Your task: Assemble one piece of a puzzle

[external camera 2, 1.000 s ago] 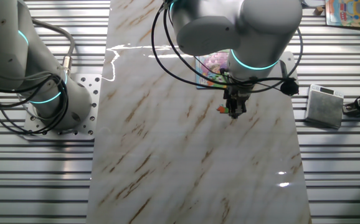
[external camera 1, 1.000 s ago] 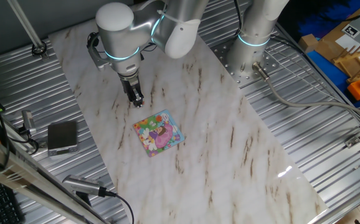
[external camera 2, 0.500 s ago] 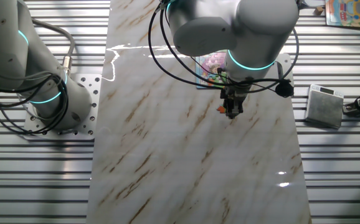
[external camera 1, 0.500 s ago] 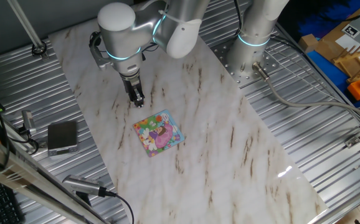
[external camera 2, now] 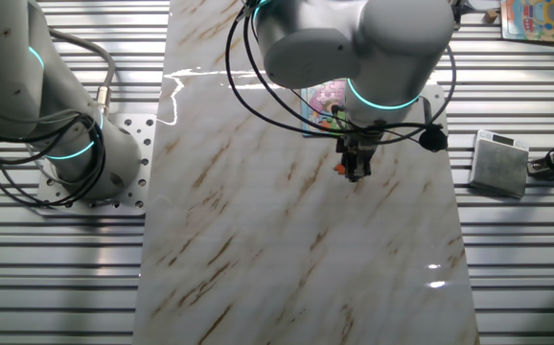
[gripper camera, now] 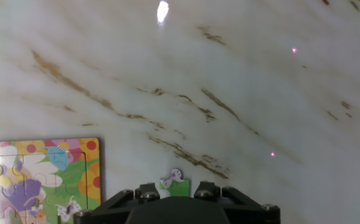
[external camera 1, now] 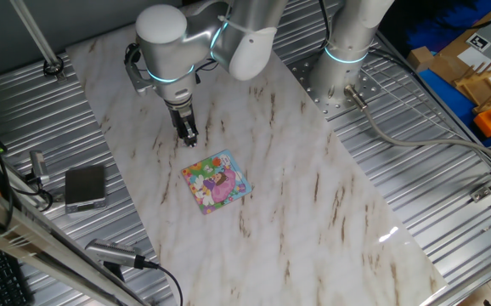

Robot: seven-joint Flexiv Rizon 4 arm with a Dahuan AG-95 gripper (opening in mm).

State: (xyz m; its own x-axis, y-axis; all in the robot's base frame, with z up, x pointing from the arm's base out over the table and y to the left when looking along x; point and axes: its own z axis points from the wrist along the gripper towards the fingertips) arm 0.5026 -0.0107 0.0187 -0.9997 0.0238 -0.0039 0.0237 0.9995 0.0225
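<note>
The puzzle (external camera 1: 217,180) lies flat on the marble board, a colourful square. It is partly hidden behind the arm in the other fixed view (external camera 2: 321,103) and shows at the lower left of the hand view (gripper camera: 40,180). My gripper (external camera 1: 190,138) points down at the board a short way from the puzzle's far corner. It is partly open above the piece (gripper camera: 174,182), a tiny green bit with a white butterfly, which peeks out between the fingers. An orange-green speck of it shows at the gripper tip (external camera 2: 338,169).
A small grey box (external camera 1: 85,187) sits on the ribbed metal table beside the board, also in the other fixed view (external camera 2: 499,163). A second arm's base (external camera 1: 341,76) stands at the board's far edge. Blue and wooden items (external camera 1: 475,76) lie at the far right.
The gripper has shifted a little sideways, by a few pixels in both fixed views. The puzzle has not moved.
</note>
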